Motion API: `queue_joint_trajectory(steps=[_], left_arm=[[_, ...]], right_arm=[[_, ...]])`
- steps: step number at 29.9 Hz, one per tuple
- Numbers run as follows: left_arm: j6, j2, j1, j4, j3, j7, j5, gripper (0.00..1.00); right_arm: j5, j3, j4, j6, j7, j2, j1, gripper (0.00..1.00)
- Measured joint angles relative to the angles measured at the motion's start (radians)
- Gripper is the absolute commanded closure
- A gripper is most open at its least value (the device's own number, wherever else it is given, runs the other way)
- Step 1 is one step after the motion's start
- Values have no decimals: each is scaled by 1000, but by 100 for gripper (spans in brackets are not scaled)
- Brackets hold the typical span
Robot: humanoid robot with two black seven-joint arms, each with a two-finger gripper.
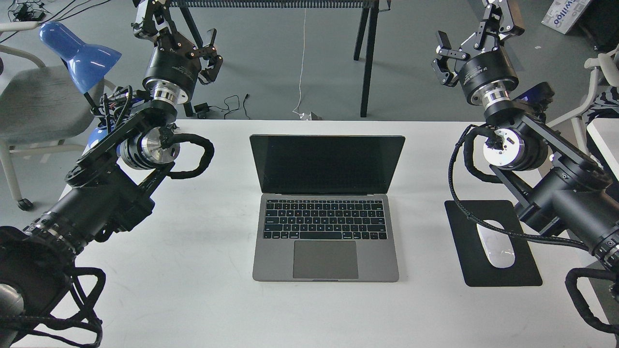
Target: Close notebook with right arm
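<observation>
The notebook [326, 251] lies open at the middle of the white table [193, 270]. Its black screen [327, 163] stands upright and faces me, with the keyboard and trackpad in front. The right arm [556, 193] comes in from the right edge and rises beyond the table's back right corner. My right gripper [471, 36] is open with nothing in it, held high and well to the right of the screen. My left gripper [178, 34] is likewise open and empty, raised above the back left corner of the table.
A black mouse pad [503, 270] with a white mouse [497, 244] lies right of the notebook, partly under the right arm. At the back left are a blue desk lamp [80, 53] and a grey chair [34, 101]. Black table legs [368, 53] and a white cable [302, 63] stand behind.
</observation>
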Motion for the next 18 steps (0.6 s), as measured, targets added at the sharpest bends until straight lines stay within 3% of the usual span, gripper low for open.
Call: queue_joint_trajectory(steps=[12, 18], left_arm=[[25, 0, 0, 0, 4, 0, 2, 0], [23, 0, 0, 0, 3, 0, 2, 0]], right_arm=[[-2, -1, -17, -3, -3, -1, 7, 0], [-3, -72, -115, -13, -11, 5, 69, 0]])
